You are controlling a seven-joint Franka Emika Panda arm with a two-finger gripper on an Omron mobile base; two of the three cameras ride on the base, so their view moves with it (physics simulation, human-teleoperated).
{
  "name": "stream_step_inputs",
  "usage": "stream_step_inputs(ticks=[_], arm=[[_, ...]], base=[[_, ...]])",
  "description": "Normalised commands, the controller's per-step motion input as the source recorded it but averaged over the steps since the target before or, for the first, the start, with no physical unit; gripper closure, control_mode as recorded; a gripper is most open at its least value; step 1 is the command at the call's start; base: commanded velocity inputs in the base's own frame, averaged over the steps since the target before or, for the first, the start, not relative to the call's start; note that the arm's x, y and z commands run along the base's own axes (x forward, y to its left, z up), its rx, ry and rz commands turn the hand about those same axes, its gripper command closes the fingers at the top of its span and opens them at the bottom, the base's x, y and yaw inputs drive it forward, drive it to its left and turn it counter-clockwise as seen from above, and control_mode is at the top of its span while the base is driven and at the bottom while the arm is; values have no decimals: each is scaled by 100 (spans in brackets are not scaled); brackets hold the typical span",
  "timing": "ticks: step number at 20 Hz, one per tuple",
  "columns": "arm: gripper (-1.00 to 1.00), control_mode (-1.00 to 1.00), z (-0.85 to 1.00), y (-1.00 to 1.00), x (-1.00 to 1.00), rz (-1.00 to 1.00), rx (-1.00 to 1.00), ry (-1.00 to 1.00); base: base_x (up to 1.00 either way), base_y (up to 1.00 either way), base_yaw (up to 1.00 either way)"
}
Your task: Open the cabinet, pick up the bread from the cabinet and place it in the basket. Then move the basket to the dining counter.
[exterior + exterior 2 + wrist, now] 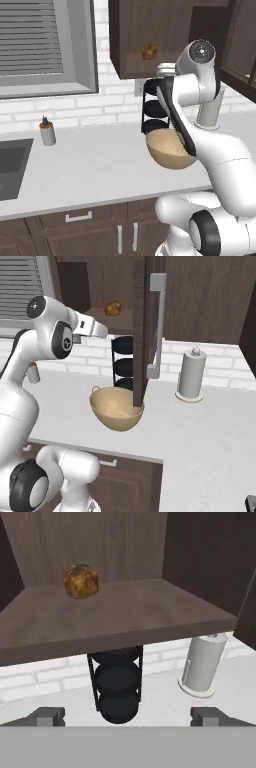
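I see the gripper [127,717] with its two finger tips [46,716] spread wide apart and nothing between them, pointed at the front edge of the cabinet [125,619] shelf. In the right base view the hand [90,327] sits just left of the open cabinet [100,286], level with its bottom shelf and not touching it.

The bread [81,581] sits on that shelf, toward the back left as my hand camera sees it, upright and alone; from the left base camera the bread [149,52] shows as a small brown lump inside the cabinet [145,40], above the arm.

The cabinet door [145,331] is swung open toward the robot (its silver bar handle [157,326] faces right in the right base view).

Below the cabinet, a black three-tier rack [117,684] stands on the white worktop [95,165] against the brick wall. The basket [116,408] rests on the worktop just in front of the rack, empty, below the open door's edge. A white paper-towel roll [191,376] stands to the right, well apart from the basket. Far left, a small bottle [47,132] stands near the sink [12,165].
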Motion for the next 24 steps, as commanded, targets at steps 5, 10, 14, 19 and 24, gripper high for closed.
stream_step_inputs(ticks=[5, 10, 14, 19, 24], arm=[[-100, -100, 18, 0, 77, -1, 26, 1], [-100, -100, 11, 0, 42, 0, 10, -1], [-100, -100, 12, 0, 48, 10, 7, 0], [-100, -100, 7, 3, 45, 16, 0, 0], [-100, -100, 0, 4, 39, 8, -8, 0]], base=[[0, 0, 0], [0, 0, 0], [0, 0, 0], [0, 0, 0], [0, 0, 0]])
